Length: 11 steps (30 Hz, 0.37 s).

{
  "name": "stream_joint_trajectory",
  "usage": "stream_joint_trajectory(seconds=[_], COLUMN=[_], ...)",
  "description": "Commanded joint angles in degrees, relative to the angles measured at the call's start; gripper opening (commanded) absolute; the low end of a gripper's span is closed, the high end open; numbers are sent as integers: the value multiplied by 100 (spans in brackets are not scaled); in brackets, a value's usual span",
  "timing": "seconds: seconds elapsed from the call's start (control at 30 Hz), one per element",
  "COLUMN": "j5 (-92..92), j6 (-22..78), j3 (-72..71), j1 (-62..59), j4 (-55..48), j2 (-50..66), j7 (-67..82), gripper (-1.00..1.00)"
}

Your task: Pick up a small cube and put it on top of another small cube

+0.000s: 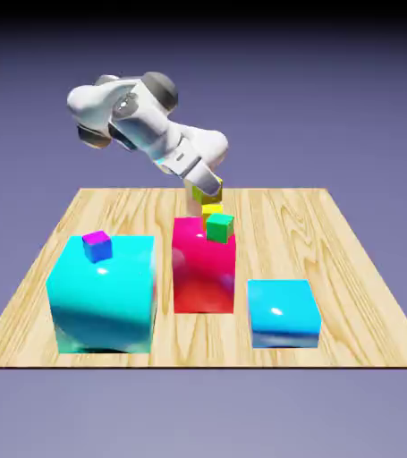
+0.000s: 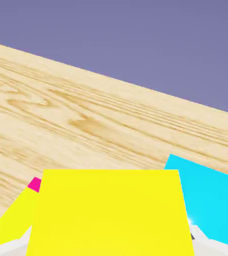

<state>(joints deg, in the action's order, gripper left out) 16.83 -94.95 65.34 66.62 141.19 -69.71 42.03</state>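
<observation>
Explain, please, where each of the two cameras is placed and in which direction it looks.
Exterior view: it stands across the table, above it, and faces the white arm; the tool is over the pink block.
Hand view: it sits on the hand, looks along the tool over the wood to the backdrop; the held yellow cube and pale finger parts show at the bottom edge.
Shared: the yellow cube held in the tool, the pink block and the small blue block.
</observation>
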Motion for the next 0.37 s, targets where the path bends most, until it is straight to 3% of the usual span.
stream_joint_trajectory(seconds=[0.0,0.23,0.27,0.33], j5=[-137,-1077,-1077,-939], j6=[-148,-1110,-1111,-969], j3=[-15,-120,-120,-105], j1=[-112,-875,-875,-763], j4=[102,795,795,694], j2=[208,1621,1621,1413], j7=[182,1419,1419,1238], gripper=[-100,-100,100,100])
